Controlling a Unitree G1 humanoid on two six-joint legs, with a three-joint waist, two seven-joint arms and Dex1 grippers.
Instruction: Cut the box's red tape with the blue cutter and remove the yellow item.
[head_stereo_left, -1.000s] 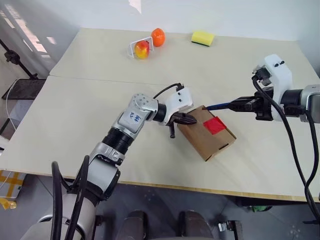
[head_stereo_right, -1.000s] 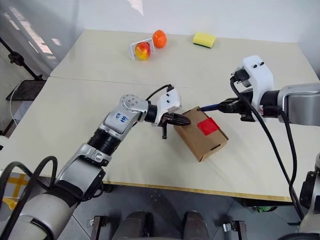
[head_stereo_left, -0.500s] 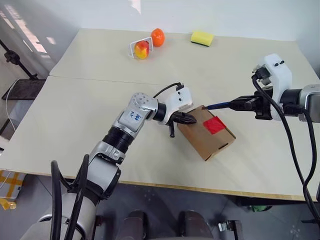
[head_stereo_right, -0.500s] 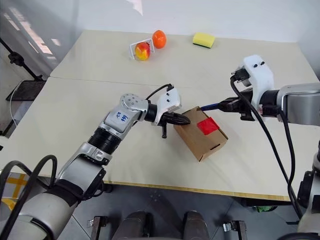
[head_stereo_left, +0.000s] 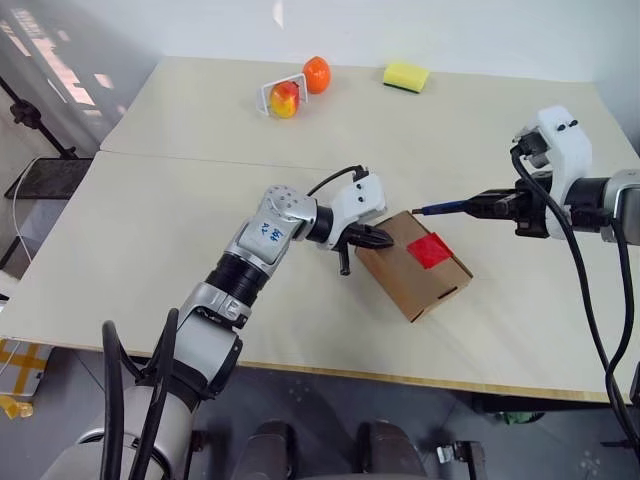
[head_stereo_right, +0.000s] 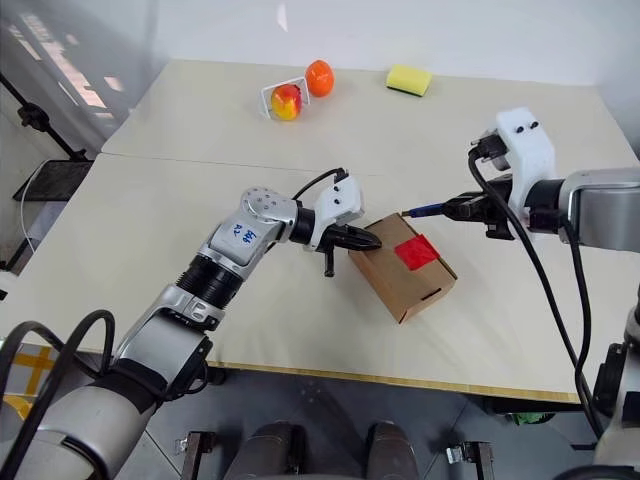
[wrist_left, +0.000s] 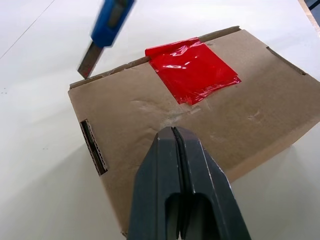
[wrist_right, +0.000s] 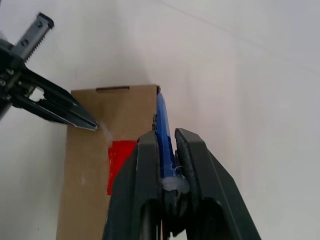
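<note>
Left gripper (head_stereo_left: 385, 238), centre frame: fingers together, tips on the top of the box (head_stereo_left: 395, 275). Box: centre, slightly right, lying on the table (head_stereo_left: 180, 210). Red tape (head_stereo_left: 431, 250): on box's top face. Right gripper (head_stereo_left: 480, 205), right of frame: clamped on blue cutter (head_stereo_left: 440, 209), blade tip over box's far corner.

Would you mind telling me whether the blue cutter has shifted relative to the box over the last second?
Yes, slightly. The blue cutter, held in the right gripper, has drawn back a little to the right; its tip is still at the box's far corner.
</note>
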